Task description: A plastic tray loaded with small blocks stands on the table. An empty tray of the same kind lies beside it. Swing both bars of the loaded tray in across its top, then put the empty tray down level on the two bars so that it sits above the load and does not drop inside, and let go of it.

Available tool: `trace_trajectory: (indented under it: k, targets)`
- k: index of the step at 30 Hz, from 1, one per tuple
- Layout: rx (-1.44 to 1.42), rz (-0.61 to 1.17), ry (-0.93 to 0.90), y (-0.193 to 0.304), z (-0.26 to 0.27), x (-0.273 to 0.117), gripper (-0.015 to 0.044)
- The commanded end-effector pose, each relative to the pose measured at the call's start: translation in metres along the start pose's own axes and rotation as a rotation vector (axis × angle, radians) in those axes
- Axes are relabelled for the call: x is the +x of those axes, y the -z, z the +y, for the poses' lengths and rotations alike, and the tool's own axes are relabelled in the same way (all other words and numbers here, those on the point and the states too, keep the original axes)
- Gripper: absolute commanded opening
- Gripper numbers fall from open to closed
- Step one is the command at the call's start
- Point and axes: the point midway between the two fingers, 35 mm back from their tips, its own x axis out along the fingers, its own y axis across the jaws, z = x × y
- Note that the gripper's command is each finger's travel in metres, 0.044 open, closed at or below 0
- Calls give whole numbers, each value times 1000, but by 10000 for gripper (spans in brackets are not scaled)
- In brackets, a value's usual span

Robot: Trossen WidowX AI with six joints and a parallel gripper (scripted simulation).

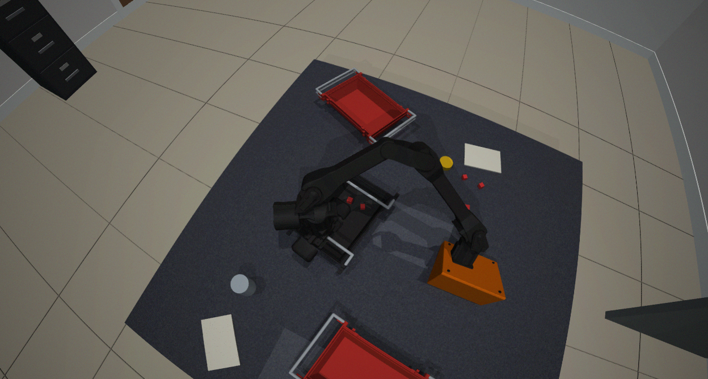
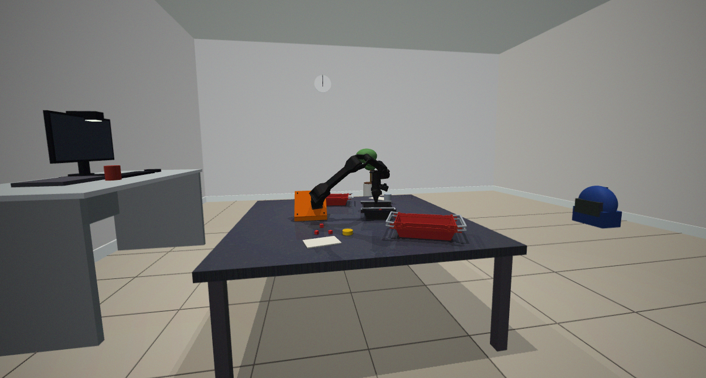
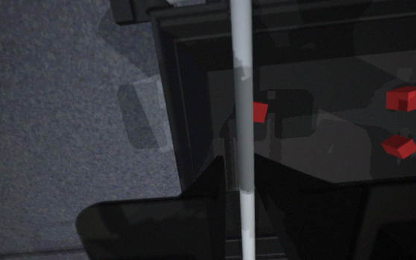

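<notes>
The black loaded tray (image 1: 367,227) (image 3: 185,111) stands mid-table with red blocks (image 1: 350,199) (image 3: 407,99) inside. Its bar (image 1: 369,194) at one end lies in across the top. The bar (image 1: 340,246) (image 3: 242,96) at the other end is off its outward rest and shows above the tray's inside in the wrist view; its exact tilt is unclear. My gripper (image 2: 376,201) (image 3: 235,160) points down there, fingers narrowly apart with that bar loosely between them. Two empty red trays, one (image 1: 363,106) (image 2: 425,226) on one side and one (image 1: 369,359) (image 2: 338,199) on the other, have bars swung out.
An orange block (image 1: 470,277) (image 2: 310,206) carries the arm's base. A grey cylinder (image 1: 239,283) stands near my gripper's side of the loaded tray. A yellow disc (image 1: 446,163) (image 2: 347,231), loose red blocks (image 1: 464,176) and a white sheet (image 1: 482,158) lie together; another sheet (image 1: 220,342) lies beyond the cylinder.
</notes>
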Motion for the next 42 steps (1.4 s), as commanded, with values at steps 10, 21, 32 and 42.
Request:
trace_trajectory:
  k: [10,21,32,42]
  targets:
    - [-7,-10,-7,-1,4,-35,85]
    - [-7,-10,-7,-1,4,-35,85]
    - [-7,-10,-7,-1,4,-35,33]
    - [-5,-11,-8,-1,4,-36,0]
